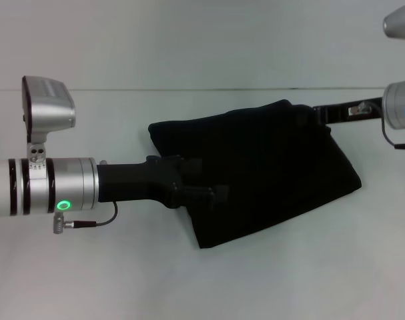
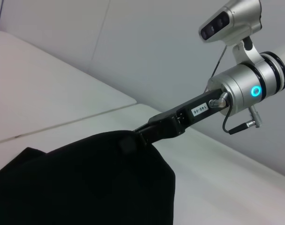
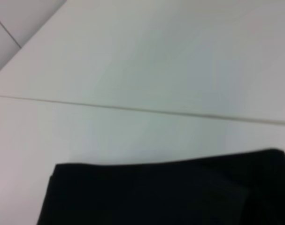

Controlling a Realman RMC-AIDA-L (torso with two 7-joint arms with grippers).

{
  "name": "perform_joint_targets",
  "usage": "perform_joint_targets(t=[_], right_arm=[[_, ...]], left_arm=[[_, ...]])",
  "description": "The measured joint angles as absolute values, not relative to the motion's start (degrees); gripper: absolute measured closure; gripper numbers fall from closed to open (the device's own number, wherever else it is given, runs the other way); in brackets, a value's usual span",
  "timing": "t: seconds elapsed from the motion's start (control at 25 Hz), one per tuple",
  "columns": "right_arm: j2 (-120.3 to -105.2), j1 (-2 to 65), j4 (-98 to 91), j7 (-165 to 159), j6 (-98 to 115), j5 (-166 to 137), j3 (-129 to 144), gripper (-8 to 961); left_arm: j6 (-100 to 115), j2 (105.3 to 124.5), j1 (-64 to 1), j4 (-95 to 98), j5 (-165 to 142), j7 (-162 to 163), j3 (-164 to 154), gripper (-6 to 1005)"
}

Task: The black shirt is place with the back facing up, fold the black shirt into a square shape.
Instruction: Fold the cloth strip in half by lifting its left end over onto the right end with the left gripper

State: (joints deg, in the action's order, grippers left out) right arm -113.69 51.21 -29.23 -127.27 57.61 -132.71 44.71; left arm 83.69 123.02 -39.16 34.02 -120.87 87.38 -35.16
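Black shirt (image 1: 269,173), no legible lettering

A robot lab or test bench: a bare white table (image 1: 189,287) before a plain pale wall (image 1: 189,40).

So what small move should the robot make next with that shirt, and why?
Probably lower both hands to lay the fold flat. The large black fabric shirt is a broad, loosely folded panel on the white table, with the left hand and right hand at opposite edges.
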Motion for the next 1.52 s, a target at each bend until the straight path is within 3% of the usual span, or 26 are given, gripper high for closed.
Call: perform_joint_targets(t=[0.72, 1.16, 1.52], right_arm=[[-111.58, 47.52, -30.1, -128.23, 59.4, -133.25, 44.91, 859], [-112.51, 47.4, -28.73, -126.76, 53.84, -133.78, 44.75, 858], [-109.54, 49.69, -28.95, -135.74, 53.58, -133.86, 44.9, 520]], left_arm=[[83.54, 123.29, -38.97, 33.29, -120.23, 90.35, -34.73, 55], [80.83, 123.3, -39.05, 33.23, -120.23, 92.74, -34.87, 56], [74.55, 123.34, -40.41, 33.22, -120.23, 96.58, -34.9, 58]])
